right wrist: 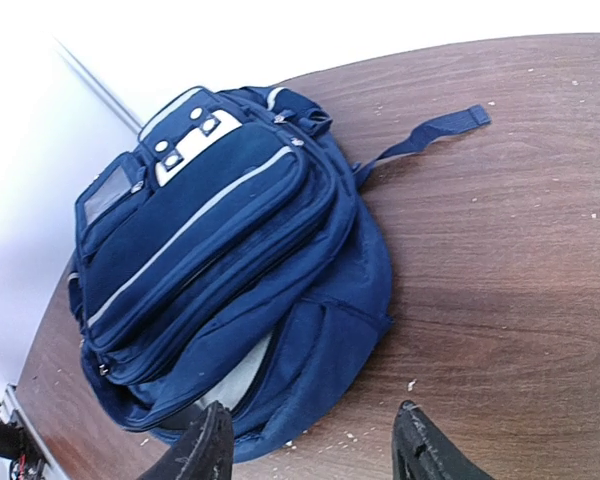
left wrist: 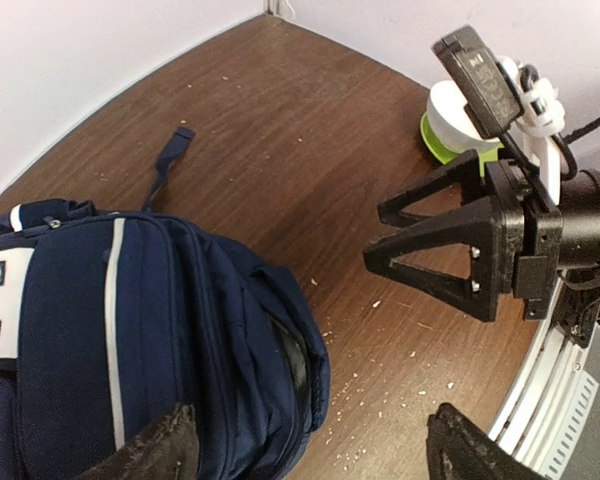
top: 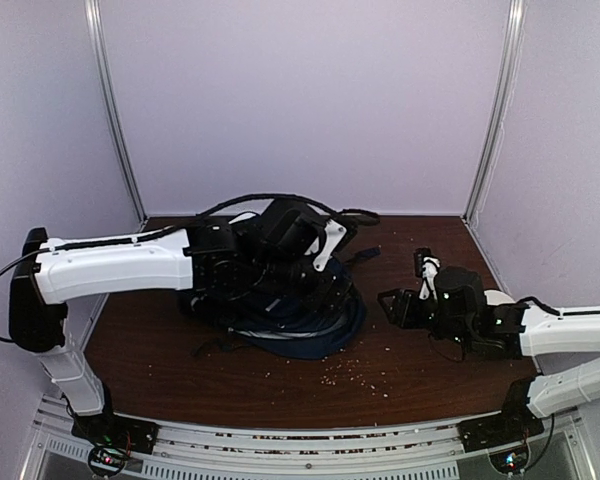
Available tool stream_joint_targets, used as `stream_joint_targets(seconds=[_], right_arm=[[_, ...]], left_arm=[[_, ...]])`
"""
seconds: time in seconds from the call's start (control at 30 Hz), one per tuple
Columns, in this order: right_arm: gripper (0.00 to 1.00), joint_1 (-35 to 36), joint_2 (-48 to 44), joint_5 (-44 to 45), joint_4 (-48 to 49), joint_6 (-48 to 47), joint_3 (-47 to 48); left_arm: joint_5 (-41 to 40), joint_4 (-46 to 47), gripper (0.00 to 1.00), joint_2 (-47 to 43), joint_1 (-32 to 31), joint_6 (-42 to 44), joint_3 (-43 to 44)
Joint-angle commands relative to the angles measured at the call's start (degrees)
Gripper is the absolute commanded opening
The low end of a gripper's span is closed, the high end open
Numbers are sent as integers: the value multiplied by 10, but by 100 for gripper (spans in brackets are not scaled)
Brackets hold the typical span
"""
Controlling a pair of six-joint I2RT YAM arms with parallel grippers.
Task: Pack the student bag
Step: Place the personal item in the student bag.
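Note:
The student bag is a navy backpack with thin white stripes, lying flat in the middle of the table. It also shows in the left wrist view and the right wrist view, where a gap in its side shows light lining. My left gripper is open and empty, held over the bag's right edge. My right gripper is open and empty, just right of the bag and pointing at it; it also shows in its own view and in the left wrist view.
Pale crumbs are scattered on the brown table in front of the bag. A loose bag strap lies on the wood behind it. A white and green round object sits behind the right gripper. Walls close in on the back and both sides.

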Motion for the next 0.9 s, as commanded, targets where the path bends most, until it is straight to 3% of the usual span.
stream_joint_targets(seconds=[0.0, 0.17, 0.3, 0.5, 0.87], right_arm=[[54, 7, -5, -38, 6, 7, -1], [53, 36, 45, -85, 29, 59, 23], [53, 40, 91, -109, 43, 124, 47], [54, 20, 132, -106, 55, 200, 72], [53, -74, 251, -170, 24, 230, 172]], left_arm=[[-62, -2, 84, -87, 6, -2, -42], [-100, -32, 85, -192, 48, -110, -163], [-79, -45, 85, -276, 102, -212, -282], [-32, -27, 85, -354, 181, -296, -393], [93, 102, 85, -348, 339, -358, -467]])
